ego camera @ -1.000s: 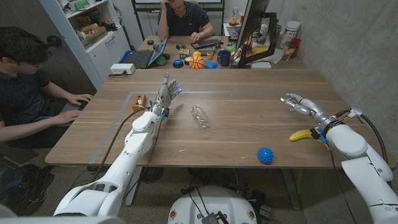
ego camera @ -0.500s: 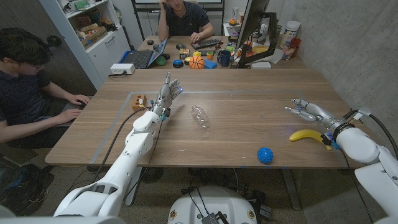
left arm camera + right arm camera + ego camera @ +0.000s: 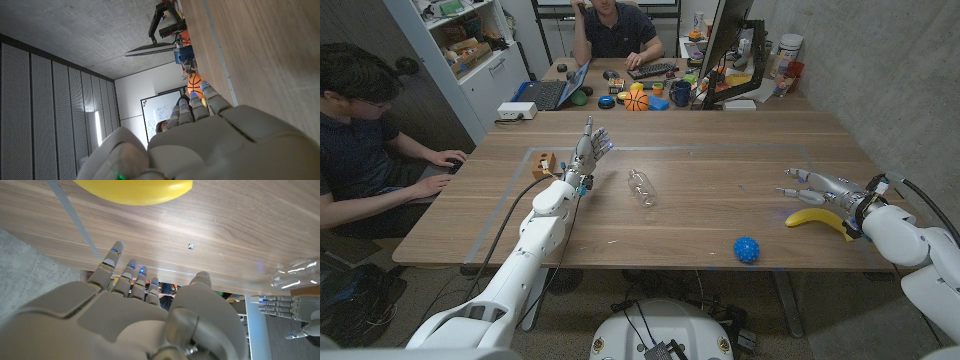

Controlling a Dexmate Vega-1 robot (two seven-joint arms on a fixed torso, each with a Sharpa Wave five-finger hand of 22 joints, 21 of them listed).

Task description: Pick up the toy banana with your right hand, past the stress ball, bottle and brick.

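The table [image 3: 720, 160] is a broad wooden top with both arms reaching over it. The left hand [image 3: 588, 150] stands upright well away from the task's things, its fingers [image 3: 597, 140] straight, close side by side and holding nothing; from the left wrist view [image 3: 200, 135] they point toward a far desk with a small basketball [image 3: 194, 85] on it. The right hand [image 3: 820, 185] hovers low near the table's right edge, fingers [image 3: 795, 190] spread apart and stretched out, empty.

The banana [image 3: 816, 218] lies on the wood just beside the right hand, a little nearer the robot than its fingertips and not touching them. In the right wrist view the banana [image 3: 135, 190] shows as a yellow curve just ahead of the fingertips [image 3: 116, 250], with bare wood between.

The clear bottle [image 3: 641, 187] lies on its side, well apart from the right fingers and near the left hand. The blue ball [image 3: 747, 249] sits to the left of the banana and the right fingers, toward the table's near edge. The small brick [image 3: 548, 164] stands just beside the left hand, on its outer side.
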